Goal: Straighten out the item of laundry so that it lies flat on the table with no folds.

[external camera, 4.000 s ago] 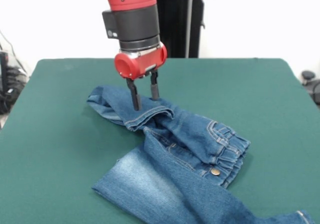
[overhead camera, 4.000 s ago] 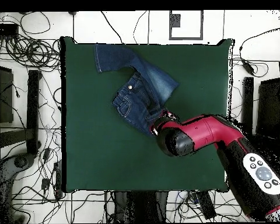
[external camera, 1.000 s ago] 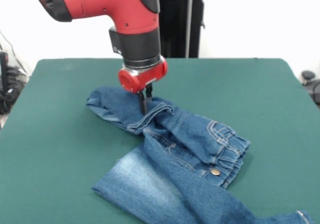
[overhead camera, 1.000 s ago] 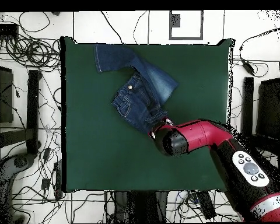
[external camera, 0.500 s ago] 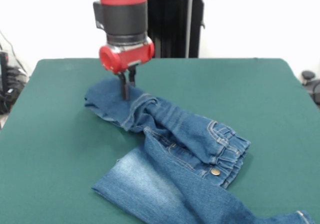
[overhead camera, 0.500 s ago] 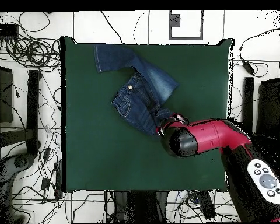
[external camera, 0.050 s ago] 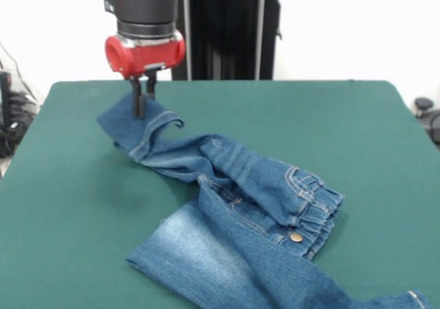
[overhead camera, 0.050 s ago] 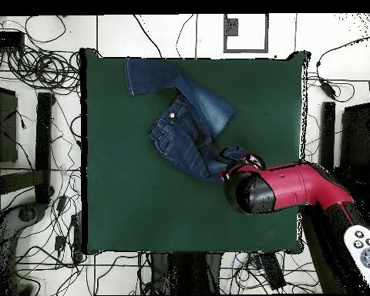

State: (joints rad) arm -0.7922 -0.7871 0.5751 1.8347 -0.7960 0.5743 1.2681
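The item of laundry (external camera, 0.050 s ago: pixel 254 206), a small pair of blue denim jeans, lies crumpled on the green table (external camera, 0.050 s ago: pixel 330 123). Its gathered waistband and metal button sit at the right in the front view. One leg runs up left, and its hem is lifted off the cloth. My gripper (external camera, 0.050 s ago: pixel 143 107) is shut on that hem, fingers pinching the denim. The other leg, with a faded patch, spreads toward the near edge. In the overhead view the jeans (overhead camera, 0.050 s ago: pixel 180 123) stretch from upper left toward the gripper (overhead camera, 0.050 s ago: pixel 240 159), with only the leg end hidden under the red arm.
Black stands and many cables (overhead camera, 0.050 s ago: pixel 34 116) lie on the floor around the table (overhead camera, 0.050 s ago: pixel 119 208). A black post (external camera, 0.050 s ago: pixel 234 34) rises behind the far edge.
Since a second ago the shut gripper has carried the leg hem left and away in the front view, lifting it. The folded leg has drawn out longer.
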